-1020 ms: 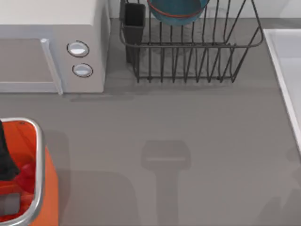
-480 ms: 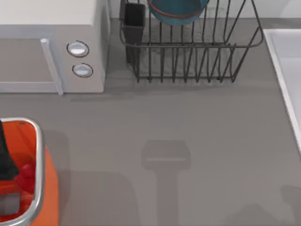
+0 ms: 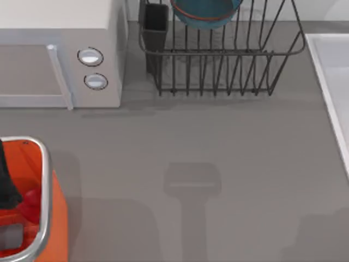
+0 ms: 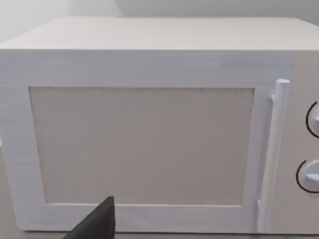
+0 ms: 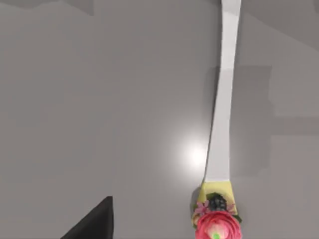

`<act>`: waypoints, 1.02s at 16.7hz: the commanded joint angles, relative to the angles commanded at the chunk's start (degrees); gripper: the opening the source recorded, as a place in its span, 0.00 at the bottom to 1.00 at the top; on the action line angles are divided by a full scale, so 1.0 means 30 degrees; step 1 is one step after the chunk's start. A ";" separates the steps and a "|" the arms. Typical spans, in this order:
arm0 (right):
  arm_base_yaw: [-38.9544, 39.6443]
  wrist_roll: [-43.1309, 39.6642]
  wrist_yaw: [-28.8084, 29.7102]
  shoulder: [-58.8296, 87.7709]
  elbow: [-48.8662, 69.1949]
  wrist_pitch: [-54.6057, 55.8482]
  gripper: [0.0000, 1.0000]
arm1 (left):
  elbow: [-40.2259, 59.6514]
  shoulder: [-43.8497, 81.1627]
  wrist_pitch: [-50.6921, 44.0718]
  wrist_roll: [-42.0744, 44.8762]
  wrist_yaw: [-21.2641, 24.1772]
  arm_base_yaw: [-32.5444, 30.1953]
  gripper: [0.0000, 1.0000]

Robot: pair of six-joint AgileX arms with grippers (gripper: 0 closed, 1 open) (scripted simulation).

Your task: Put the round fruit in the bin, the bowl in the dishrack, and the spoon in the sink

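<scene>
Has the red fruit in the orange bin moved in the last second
No. The round fruit lies at the same spot inside the bin, beside its silver rim on the top view's left side, as in both earlier pictures.

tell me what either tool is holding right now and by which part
Cannot be told. In the right wrist view one dark finger sits apart from a long white strip.

A smooth matte grey desk carries soft shadows across its middle; a boxy white microwave with two round knobs stands at its far left.
</scene>
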 joint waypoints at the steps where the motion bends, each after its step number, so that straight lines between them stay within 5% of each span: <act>1: -0.0054 -0.0269 -0.0020 0.0165 0.0133 -0.0123 1.00 | 0.0000 0.0000 0.0000 0.0000 0.0000 0.0000 1.00; 9: -0.0007 -0.0290 -0.0026 0.0540 -0.0339 0.0604 1.00 | 0.0000 0.0000 0.0000 0.0000 0.0000 0.0000 1.00; 17: -0.0035 -0.0244 -0.0030 0.3966 -0.4122 0.8033 1.00 | 0.0000 0.0000 0.0000 0.0000 0.0000 0.0000 1.00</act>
